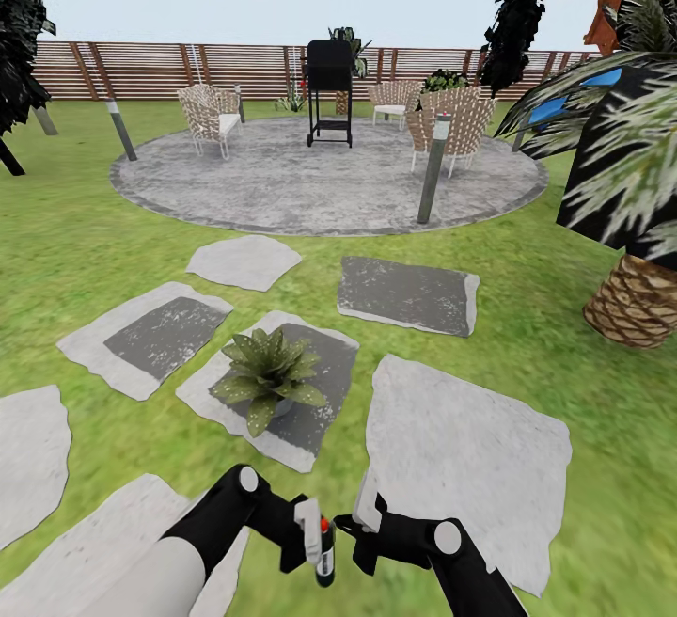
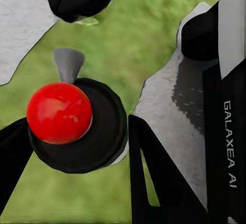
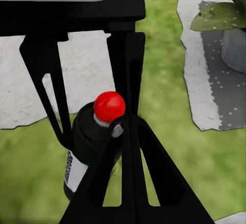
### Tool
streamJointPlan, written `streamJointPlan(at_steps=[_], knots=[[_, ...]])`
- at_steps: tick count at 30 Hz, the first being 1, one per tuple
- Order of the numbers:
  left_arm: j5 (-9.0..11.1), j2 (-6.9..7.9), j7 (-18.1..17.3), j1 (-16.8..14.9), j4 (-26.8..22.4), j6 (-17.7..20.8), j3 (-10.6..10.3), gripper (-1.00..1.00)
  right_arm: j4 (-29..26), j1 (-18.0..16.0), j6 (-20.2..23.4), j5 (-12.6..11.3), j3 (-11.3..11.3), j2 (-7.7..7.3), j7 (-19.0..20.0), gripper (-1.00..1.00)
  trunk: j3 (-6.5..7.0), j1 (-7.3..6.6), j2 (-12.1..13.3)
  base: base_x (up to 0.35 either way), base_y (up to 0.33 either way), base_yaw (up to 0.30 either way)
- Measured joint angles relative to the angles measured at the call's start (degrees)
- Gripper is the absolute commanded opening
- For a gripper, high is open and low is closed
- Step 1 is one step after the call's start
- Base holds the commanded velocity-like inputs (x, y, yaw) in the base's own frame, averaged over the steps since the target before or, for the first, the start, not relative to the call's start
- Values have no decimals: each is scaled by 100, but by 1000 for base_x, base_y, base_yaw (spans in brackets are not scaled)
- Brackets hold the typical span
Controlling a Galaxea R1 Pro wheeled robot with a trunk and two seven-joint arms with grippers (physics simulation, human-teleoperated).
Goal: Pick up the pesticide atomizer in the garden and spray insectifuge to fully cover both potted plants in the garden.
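Left gripper point(image 1: 318, 542) closed onto the pesticide atomizer point(image 1: 324, 556), one finger pressed to each side of the round dark body just under the red cap. Held upright, low and close to the robot, over the lawn point(image 1: 85, 250) between two pale stepping stones. Right gripper point(image 1: 365, 515) just beside it, nearly touching; cannot tell how far apart its fingers are.

Nearest potted plant point(image 1: 268, 372) ahead, on the near left part of a dark-centred stepping stone point(image 1: 324, 391), apart from the bottle.

Likely trouble from here:
- Slipping or twisting in the grip. Slim, smooth, round body held by two flat fingers only; probably turns easily if pushed from one side.
- Knocking by the right gripper. So close that a small sideways move could nudge the cap or tip the bottle out of the hold.
- Spraying the wrong way. Nozzle direction not readable from the wrist views, so no certainty of aim at the leaves.
- Falling short. Released from this spot, mist would probably land on grass and stone before the rosette.
- Patchy cover. Broad overlapping leaves, far side hidden; one pass from the near edge probably not enough.
- Brushing the leaves or tipping the pot if brought in too low.
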Motion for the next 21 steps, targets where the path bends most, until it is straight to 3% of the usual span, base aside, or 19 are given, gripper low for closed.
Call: streamJointPlan(at_steps=[3,9,10,17,20,21], knots=[[-55,84,0,17,22,0,-13,-100,4,0,0,2,0,0,0,-100,0,0,0,0,0,0],[-98,764,-14,51,29,1,-16,-100,5,0,-4,15,-4,-3,0,-100,0,0,0,0,0,0],[-94,838,-15,52,28,1,-15,-100,7,0,-6,16,-5,-5,0,100,0,0,0,0,0,0],[-81,1279,27,54,36,14,35,-100,-2,0,-4,35,-52,-34,-53,100,0,0,0,0,0,0],[11,1505,480,56,59,46,252,-100,24,-1,-11,55,-81,-89,-406,100,0,0,0,0,0,0],[86,1552,863,65,147,53,492,-100,62,0,-16,66,-78,-187,-772,100,0,0,0,0,0,0]])
